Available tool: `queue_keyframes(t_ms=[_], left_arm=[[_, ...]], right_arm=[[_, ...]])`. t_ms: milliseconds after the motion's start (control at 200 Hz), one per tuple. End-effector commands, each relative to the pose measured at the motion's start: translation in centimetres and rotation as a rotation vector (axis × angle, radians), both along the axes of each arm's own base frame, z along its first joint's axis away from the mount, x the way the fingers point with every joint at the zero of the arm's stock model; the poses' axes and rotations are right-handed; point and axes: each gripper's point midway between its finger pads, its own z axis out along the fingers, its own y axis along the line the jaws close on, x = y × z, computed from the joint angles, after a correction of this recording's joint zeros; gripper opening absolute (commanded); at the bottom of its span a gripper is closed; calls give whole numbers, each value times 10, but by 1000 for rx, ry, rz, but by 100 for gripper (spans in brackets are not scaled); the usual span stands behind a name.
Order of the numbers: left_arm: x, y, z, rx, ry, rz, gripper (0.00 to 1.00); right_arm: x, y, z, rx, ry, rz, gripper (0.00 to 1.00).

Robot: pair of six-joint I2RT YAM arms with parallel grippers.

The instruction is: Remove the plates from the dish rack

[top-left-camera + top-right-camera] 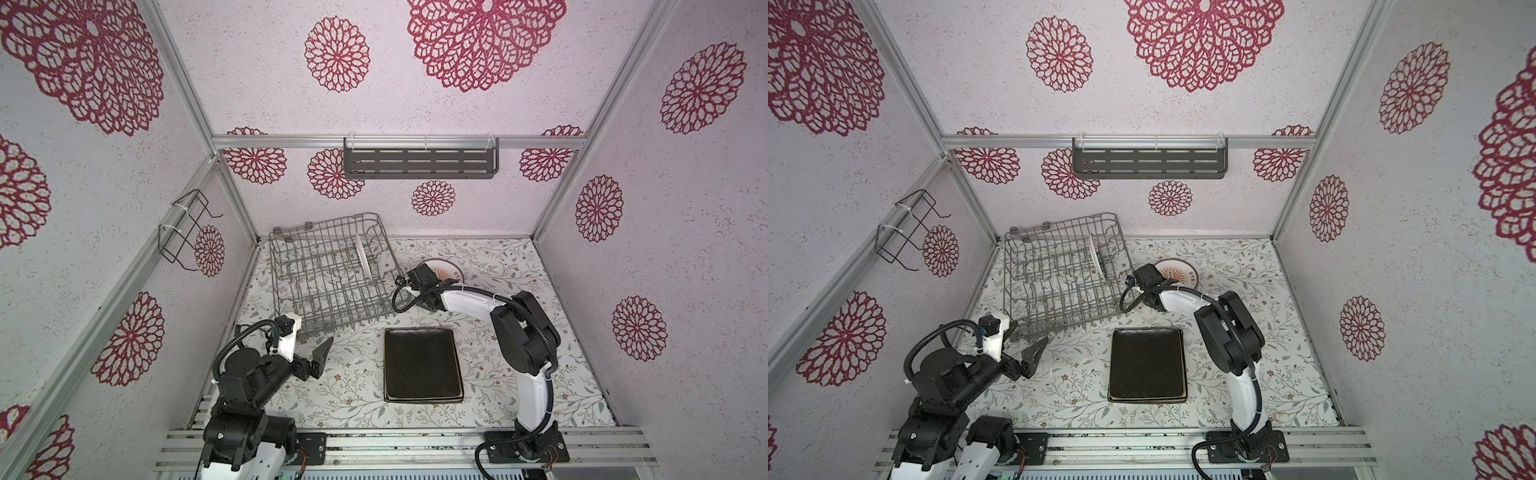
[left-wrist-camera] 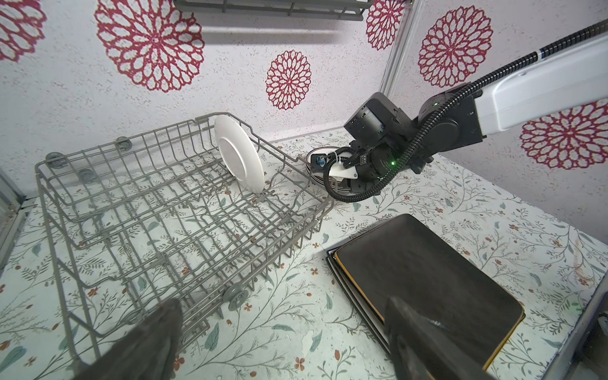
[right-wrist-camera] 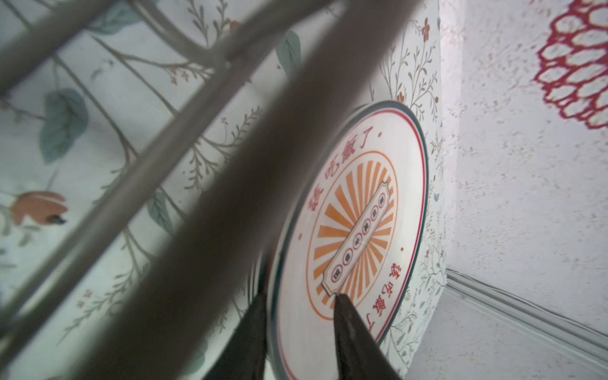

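Observation:
The grey wire dish rack stands at the back left. One small round white plate stands on edge in it. Just right of the rack, a stack of round printed plates lies on the table. My right gripper is open, one finger above and one below the top plate's rim. A dark brown rectangular plate tops a pile in front. My left gripper hangs open and empty near the rack's front corner.
A grey slotted shelf hangs on the back wall and a small black wire holder on the left wall. The right arm reaches over the table between the rack and the rectangular pile. Walls close in on three sides.

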Motion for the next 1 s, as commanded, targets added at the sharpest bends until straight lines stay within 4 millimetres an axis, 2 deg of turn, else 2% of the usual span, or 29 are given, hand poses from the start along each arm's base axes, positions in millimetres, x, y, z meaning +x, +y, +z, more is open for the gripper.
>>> queue_keyframes(t_ms=[0, 125, 300, 410, 485, 595, 670, 790, 996], left_arm=[[-3, -1, 3, 15, -21, -10, 97], [-4, -1, 4, 18, -30, -11, 97], [-6, -1, 5, 20, -41, -14, 97], [-6, -2, 6, 22, -49, -17, 97], [-6, -2, 6, 21, -52, -16, 97], [-6, -1, 6, 23, -50, -13, 97], [-6, 0, 6, 25, -48, -10, 97], [-7, -1, 6, 24, -49, -11, 97], [-11, 0, 11, 19, -84, -12, 97]], right_arm=[[2, -8, 16, -20, -27, -49, 51], [2, -17, 45, -28, -80, -83, 62], [-2, -15, 118, 93, -181, -103, 70], [-5, 10, 160, 287, -221, -73, 70], [-9, 42, 178, 459, -226, -12, 70], [-17, 93, 187, 705, -233, 88, 70], [-20, 118, 192, 871, -249, 145, 70], [-14, 145, 195, 1071, -259, 191, 70], [-1, 182, 184, 1217, -217, 258, 70]])
